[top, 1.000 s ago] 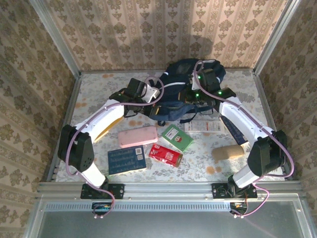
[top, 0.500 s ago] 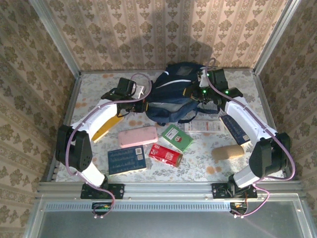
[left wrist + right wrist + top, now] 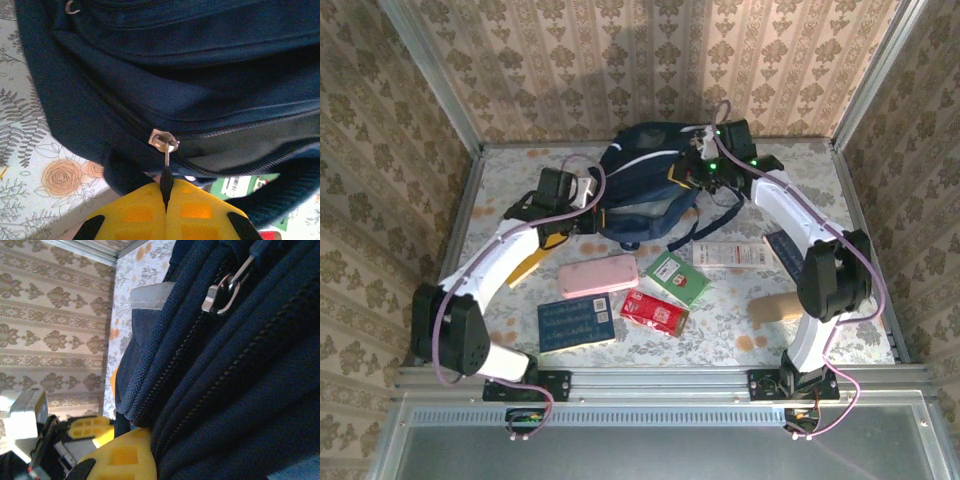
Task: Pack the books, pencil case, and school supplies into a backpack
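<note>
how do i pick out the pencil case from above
Find the big navy backpack at the far side of the table. Just nearer the arms lies the pencil case, left of the green pack, beyond the blue book. It is the only pale pink, round-cornered pouch.

The backpack point(image 3: 645, 190) is matt navy woven cloth with ribbed zip tape. Its zip pull point(image 3: 165, 141) is shiny bare metal. The left gripper point(image 3: 166, 192) has smooth yellow plastic fingers. The red pack point(image 3: 654, 314) looks glossy, the pink pencil case point(image 3: 598, 275) soft and matt. A printed floral cloth covers the table point(image 3: 500, 168).
</note>
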Available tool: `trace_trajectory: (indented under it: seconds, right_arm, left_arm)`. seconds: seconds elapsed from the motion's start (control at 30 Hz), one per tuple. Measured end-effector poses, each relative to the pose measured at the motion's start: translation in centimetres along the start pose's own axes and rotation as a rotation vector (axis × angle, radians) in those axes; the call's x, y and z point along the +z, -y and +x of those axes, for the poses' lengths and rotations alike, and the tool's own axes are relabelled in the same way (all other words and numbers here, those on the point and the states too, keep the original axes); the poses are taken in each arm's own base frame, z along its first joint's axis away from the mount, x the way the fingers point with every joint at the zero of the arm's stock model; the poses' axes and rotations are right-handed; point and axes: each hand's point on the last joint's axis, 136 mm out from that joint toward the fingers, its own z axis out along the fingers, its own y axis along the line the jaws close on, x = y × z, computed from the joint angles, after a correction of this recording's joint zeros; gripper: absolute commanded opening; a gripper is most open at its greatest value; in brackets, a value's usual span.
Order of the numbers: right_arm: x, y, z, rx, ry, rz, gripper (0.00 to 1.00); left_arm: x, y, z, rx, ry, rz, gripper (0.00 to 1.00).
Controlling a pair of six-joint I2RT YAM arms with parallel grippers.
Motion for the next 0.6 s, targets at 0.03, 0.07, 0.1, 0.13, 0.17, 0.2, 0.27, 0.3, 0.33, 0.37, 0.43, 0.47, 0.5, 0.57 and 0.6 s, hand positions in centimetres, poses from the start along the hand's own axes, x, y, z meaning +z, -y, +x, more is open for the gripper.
trace_trajectory:
  seconds: [0.03, 0.07, 0.1, 0.13, 0.17, 0.2, 0.27, 0.3, 0.33, 0.37, 0.43, 0.47, 0.5, 0.57, 0.6]
  right_arm:
    - [0.4, -0.2, -0.2, -0.004, -0.003, -0.003, 0.11]
    - [0.9, -0.3, -0.3, -0.007, -0.005, -0.001, 0.2]
    - [1.2, -0.2, -0.4, -0.01, -0.006, 0.011, 0.27]
    - [1.5, 0.2, -0.8, -0.02, 0.005, 0.044, 0.35]
    - [1.5, 0.7, -1.1, -0.028, 0.019, 0.08, 0.41]
    - [1.4, 1.5, -1.5, -0.032, 0.039, 0.131, 0.46]
    - [0.9, 2.9, -2.0, -0.039, 0.07, 0.224, 0.53]
    - [0.6, 3.6, -2.1, -0.041, 0.081, 0.266, 0.54]
    - [0.3, 4.4, -2.1, -0.041, 0.091, 0.309, 0.55]
    - [0.0, 4.9, -2.1, -0.039, 0.097, 0.342, 0.55]
    - [-0.9, 6.1, -1.9, -0.033, 0.116, 0.409, 0.56]
    - [-1.4, 6.5, -1.6, -0.032, 0.127, 0.435, 0.56]
    - [-2.3, 7.0, -1.1, -0.032, 0.139, 0.464, 0.58]
    - [-4.6, 7.3, -0.3, -0.04, 0.177, 0.511, 0.62]
    - [-5.9, 7.2, 0.1, -0.047, 0.201, 0.531, 0.63]
  left_arm:
    - [-0.4, 0.1, 0.0, -0.004, 0.01, 0.002, 0.0]
    - [-0.7, 0.2, -0.1, -0.005, 0.017, 0.003, 0.0]
    - [-0.8, 0.3, -0.2, -0.009, 0.021, 0.005, 0.0]
    - [-0.8, 0.3, -0.2, -0.014, 0.021, 0.006, 0.0]
    - [-0.6, 0.4, -0.1, -0.02, 0.015, 0.012, 0.0]
    - [-0.4, 0.6, 0.1, -0.022, 0.007, 0.022, 0.0]
    - [0.4, 1.2, 0.4, -0.02, -0.012, 0.039, 0.0]
    - [1.0, 1.7, 0.6, -0.016, -0.028, 0.048, 0.0]
    - [1.7, 2.3, 0.8, -0.01, -0.045, 0.057, 0.0]
    - [2.2, 2.8, 0.8, -0.004, -0.056, 0.065, 0.0]
    - [3.3, 4.0, 0.8, 0.013, -0.079, 0.081, 0.0]
    - [3.7, 4.4, 0.7, 0.02, -0.086, 0.087, 0.0]
    - [4.1, 5.0, 0.6, 0.027, -0.092, 0.096, 0.0]
    - [4.4, 5.9, 0.4, 0.041, -0.095, 0.107, 0.0]
    - [4.6, 6.3, 0.2, 0.049, -0.094, 0.114, 0.0]
